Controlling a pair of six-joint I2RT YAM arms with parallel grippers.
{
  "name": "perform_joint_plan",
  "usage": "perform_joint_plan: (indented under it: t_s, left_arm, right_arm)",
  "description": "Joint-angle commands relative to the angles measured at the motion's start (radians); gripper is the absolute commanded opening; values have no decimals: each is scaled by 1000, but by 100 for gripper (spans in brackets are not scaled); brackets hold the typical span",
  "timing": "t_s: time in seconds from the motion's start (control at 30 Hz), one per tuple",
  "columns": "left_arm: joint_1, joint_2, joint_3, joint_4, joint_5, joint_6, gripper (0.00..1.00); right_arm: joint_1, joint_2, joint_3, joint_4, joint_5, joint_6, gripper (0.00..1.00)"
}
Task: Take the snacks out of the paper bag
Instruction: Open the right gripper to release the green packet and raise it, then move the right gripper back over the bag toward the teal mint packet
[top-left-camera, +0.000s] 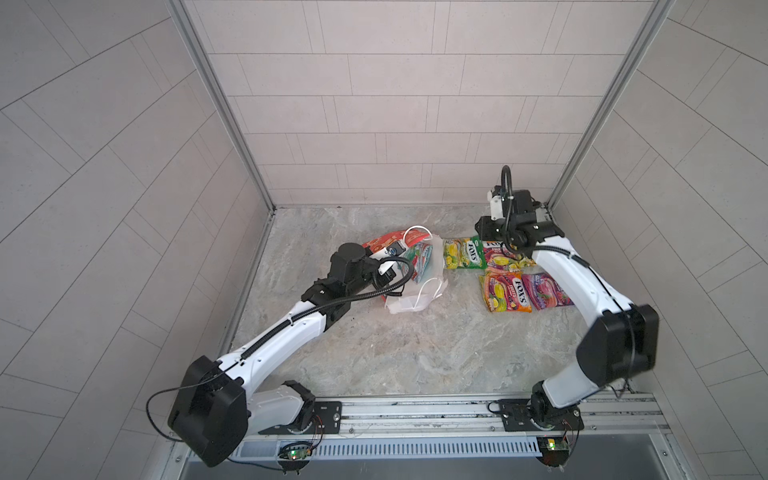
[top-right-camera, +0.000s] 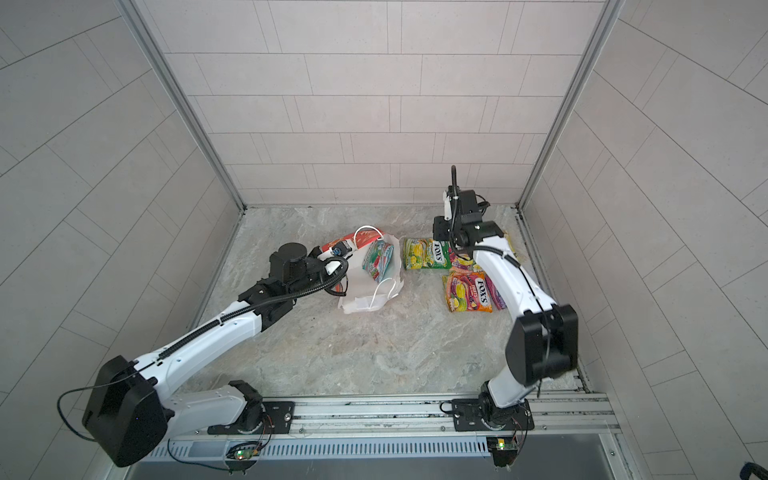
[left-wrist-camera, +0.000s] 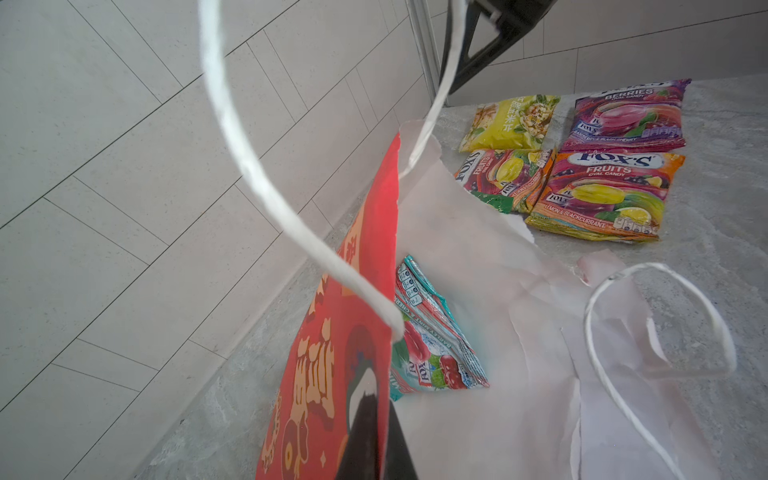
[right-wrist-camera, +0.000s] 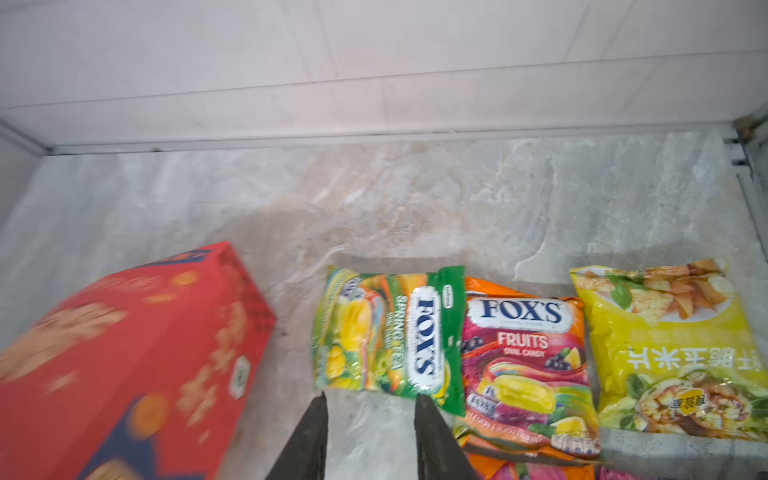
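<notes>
The red paper bag (top-left-camera: 380, 240) lies on its side, torn open, its white inside facing up. My left gripper (left-wrist-camera: 380, 415) is shut on the bag's red wall (left-wrist-camera: 332, 374), holding that wall up. A light blue snack packet (left-wrist-camera: 432, 332) sits inside the bag and shows in both top views (top-left-camera: 419, 259) (top-right-camera: 378, 259). Several snacks lie on the table to the right: a green one (right-wrist-camera: 390, 332), an orange one (right-wrist-camera: 523, 365), a yellow one (right-wrist-camera: 673, 353), another orange one (top-left-camera: 505, 291) and a purple one (top-left-camera: 544, 291). My right gripper (right-wrist-camera: 370, 399) is open and empty, just short of the green packet.
One white cord handle (left-wrist-camera: 266, 187) loops up close to the left wrist camera, and the other (left-wrist-camera: 656, 332) lies on the torn white paper. The back wall (right-wrist-camera: 374, 83) and right wall are close behind the packets. The arms' mounting rail (top-left-camera: 415, 409) runs along the front.
</notes>
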Motion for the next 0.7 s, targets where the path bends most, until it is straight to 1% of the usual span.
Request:
perform_joint_plan:
  t_s: [0.0, 0.1, 0.13, 0.23, 0.3, 0.37, 0.47, 0.53, 0.6, 0.67]
  left_arm:
    - [5, -5, 23, -5, 11, -8, 0]
    - [4, -10, 22, -12, 17, -9, 0]
    - [4, -11, 20, -12, 18, -9, 0]
    - [2, -13, 22, -10, 29, -13, 0]
    - [3, -12, 22, -6, 37, -15, 0]
    - [3, -13, 22, -6, 43, -16, 0]
    - [3, -17, 19, -9, 36, -15, 0]
    - [3, -18, 17, -8, 36, -15, 0]
    - [2, -19, 17, -9, 36, -16, 0]
    - [2, -21, 17, -9, 36, -18, 0]
  right_arm:
    - [143, -184, -207, 257, 7, 62, 32]
    - [338, -314, -303, 305, 158, 18, 29]
    - [384, -343, -331, 335, 163, 5, 28]
    - [455, -362, -388, 410, 156, 13, 21]
    - [489, -336, -401, 461, 126, 23, 18]
    - [530, -301, -406, 516, 121, 22, 17]
    - [585, -246, -445, 647, 170, 32, 13]
    - [599, -191, -466, 744, 174, 58, 13]
    - [619, -129, -462, 795, 195, 59, 13]
    - [639, -69, -453, 811, 227, 49, 14]
